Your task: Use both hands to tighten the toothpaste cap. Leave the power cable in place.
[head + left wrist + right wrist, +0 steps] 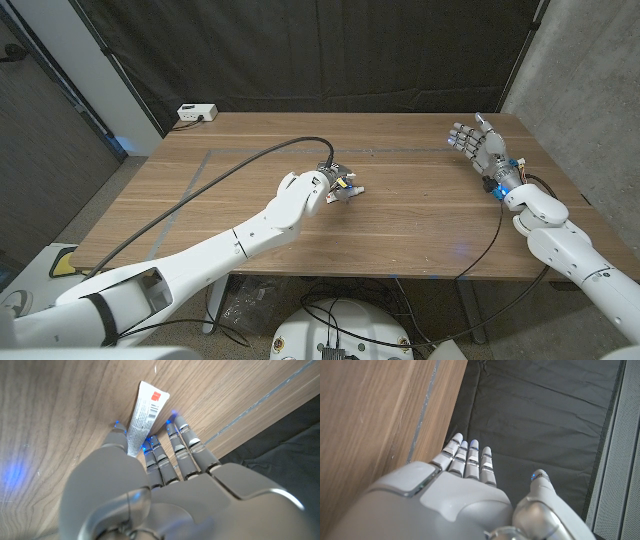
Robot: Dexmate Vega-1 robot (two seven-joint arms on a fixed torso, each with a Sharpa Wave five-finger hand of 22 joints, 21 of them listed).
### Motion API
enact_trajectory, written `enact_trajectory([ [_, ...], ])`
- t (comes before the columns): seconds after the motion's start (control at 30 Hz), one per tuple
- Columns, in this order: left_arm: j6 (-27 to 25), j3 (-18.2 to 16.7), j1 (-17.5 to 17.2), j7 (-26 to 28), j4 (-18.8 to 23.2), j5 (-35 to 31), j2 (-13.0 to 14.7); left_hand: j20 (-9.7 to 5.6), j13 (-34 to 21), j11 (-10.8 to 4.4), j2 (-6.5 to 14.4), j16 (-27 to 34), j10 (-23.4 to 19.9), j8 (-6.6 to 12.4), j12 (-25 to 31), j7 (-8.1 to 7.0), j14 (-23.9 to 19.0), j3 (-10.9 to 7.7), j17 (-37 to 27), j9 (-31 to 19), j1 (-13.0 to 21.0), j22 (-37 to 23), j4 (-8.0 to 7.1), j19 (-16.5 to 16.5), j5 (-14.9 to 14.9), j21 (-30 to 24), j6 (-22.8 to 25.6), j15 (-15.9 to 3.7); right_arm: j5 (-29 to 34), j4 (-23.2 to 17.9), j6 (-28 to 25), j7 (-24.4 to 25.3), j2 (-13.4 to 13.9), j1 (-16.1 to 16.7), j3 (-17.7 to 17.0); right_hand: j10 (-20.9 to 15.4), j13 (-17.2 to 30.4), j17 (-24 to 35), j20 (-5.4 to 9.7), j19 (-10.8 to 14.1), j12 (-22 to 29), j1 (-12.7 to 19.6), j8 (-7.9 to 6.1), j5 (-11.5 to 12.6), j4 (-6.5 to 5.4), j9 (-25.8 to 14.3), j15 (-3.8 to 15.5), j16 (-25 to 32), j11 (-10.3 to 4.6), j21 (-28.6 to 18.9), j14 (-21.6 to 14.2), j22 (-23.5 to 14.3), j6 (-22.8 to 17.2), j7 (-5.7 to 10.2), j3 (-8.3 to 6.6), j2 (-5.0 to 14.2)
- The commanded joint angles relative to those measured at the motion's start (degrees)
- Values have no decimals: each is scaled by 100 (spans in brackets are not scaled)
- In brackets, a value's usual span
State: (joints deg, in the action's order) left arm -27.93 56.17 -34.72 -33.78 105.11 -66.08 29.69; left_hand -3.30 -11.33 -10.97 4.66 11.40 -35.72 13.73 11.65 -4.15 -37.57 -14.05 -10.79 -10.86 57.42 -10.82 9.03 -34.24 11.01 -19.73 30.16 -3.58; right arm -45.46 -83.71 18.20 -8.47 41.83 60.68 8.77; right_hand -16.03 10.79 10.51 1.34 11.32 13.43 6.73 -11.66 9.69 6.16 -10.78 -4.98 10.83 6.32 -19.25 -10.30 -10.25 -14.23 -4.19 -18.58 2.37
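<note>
Head view: left hand point(335, 187) is around the toothpaste tube point(349, 186) at mid-table; right hand point(478, 141) stands spread, empty, at the far right edge. Recommend it crosses to the cap, clear of the power cable point(240, 165).

Left wrist view: fingers point(186, 450) and thumb are either side of the tube point(144, 410), still open; cap hidden.

Right wrist view: right hand point(465, 485) fingers extended side by side, holding nothing.

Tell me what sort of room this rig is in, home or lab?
Most likely a lab or test bay, not a home. A black curtain hangs behind the wooden table, bare concrete wall stands to one side, and cables trail under the table. The left hand is about to close on a toothpaste tube.
</note>
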Motion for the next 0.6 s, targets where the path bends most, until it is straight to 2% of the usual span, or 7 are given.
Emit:
enact_trajectory([
  [0.03,-186,75,1,-51,-77,117,-62,-58,-24,-18,49,61,-129,-13,34,12,-140,-125,-5,-26,218,-34,36,-136,10,-65,112,-593,-17,33,-15,-75,2,-36,8,-77,19,35,-9,30,-29,27,17,30,19,-22,1,0,-3,40,-16,-26,-39,12,14,1],
  [0.33,-264,100,61,-151,-117,311,-87,-103,-27,13,160,137,-454,43,100,89,-551,-357,4,-36,586,-39,62,-417,31,-202,435,-683,-13,115,-52,-152,-28,-132,82,-73,19,35,-11,32,-32,26,19,30,20,-23,-3,-1,-6,49,-14,-26,-36,12,16,-1],
  [0.37,-259,107,77,-163,-127,341,-87,-120,-27,-30,171,146,-491,39,105,108,-606,-384,5,-37,627,-40,63,-457,32,-222,450,-685,-8,128,-44,-161,-32,-138,89,-73,19,35,-11,32,-32,25,19,29,20,-23,1,-1,-7,50,-15,-26,-37,13,16,-1],
  [0.47,-244,109,112,-168,-148,454,-83,-141,-29,13,176,151,-665,73,134,90,-761,-455,11,-40,718,-41,41,-561,22,-284,642,-770,1,152,-21,-167,-48,-145,100,-78,19,35,-11,33,-31,25,21,29,20,-23,1,-1,-4,54,-14,-26,-33,14,17,-2],
  [0.6,-212,135,176,-167,-178,559,-63,-177,-30,-32,188,186,-875,110,147,53,-1054,-539,13,-42,789,-41,3,-744,11,-390,884,-802,-12,168,-18,-147,-75,-147,103,-76,20,35,-12,34,-32,24,21,29,20,-23,3,0,-7,58,-16,-26,-33,13,18,-3],
])
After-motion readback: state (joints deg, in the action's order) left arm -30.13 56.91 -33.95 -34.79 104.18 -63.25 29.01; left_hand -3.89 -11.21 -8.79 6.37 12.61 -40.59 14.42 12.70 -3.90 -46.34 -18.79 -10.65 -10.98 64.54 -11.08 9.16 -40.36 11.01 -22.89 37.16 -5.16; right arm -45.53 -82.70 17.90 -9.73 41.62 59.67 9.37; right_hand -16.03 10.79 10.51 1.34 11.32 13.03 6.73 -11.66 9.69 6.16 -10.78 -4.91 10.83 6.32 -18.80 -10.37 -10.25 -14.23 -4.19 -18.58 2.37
